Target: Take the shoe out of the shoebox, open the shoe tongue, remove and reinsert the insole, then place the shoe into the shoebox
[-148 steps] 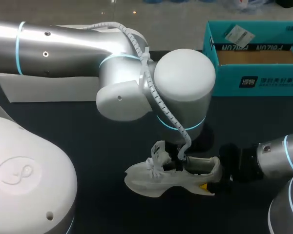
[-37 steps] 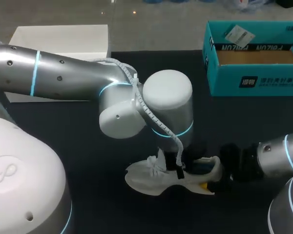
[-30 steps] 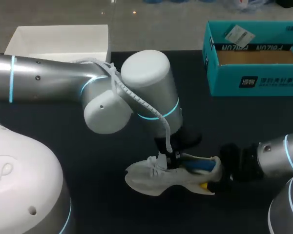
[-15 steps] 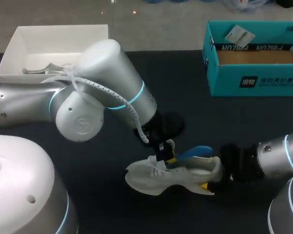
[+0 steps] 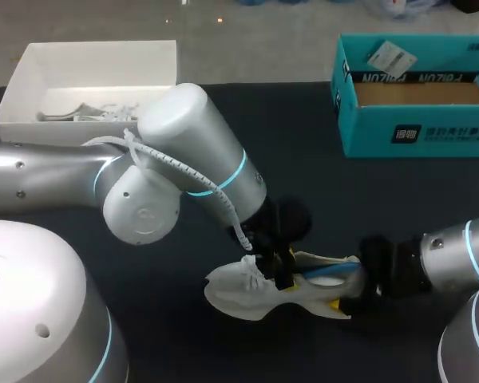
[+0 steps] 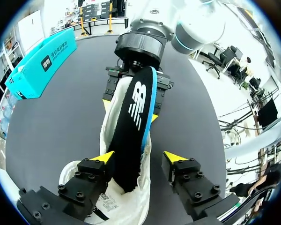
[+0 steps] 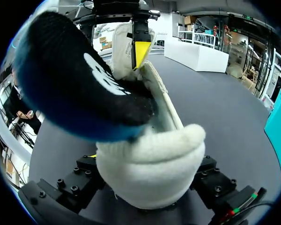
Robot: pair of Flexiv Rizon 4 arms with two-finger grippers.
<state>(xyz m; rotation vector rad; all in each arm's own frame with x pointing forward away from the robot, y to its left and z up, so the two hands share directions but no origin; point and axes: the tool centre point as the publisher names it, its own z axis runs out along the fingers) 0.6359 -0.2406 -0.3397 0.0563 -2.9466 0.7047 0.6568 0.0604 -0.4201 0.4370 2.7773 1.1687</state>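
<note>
At about 6 o'clock on the dark table [image 5: 367, 199], closest to the robot, the white sneaker [image 5: 239, 291] lies on its sole, toe towards 9 o'clock. The right gripper [image 5: 353, 302] comes in from 3 o'clock and is clamped on the heel from both sides, probably to steady the shoe while the other arm works inside it. The left gripper [image 6: 139, 158] hangs over the shoe's mouth with its fingers spread wide. One tip rests against the black, blue-edged insole [image 6: 133, 112], the other stands clear of the shoe wall, so it grips nothing. The insole slopes out of the heel end, so reinsertion looks unfinished. Farther off, the teal shoebox [image 5: 415, 132] waits open at 1 o'clock. A white box [image 5: 88, 64] at 11 o'clock holds something pale [image 5: 88, 112], perhaps another shoe. Count: two grippers, one shoe on the table, one insole, two boxes.
</note>
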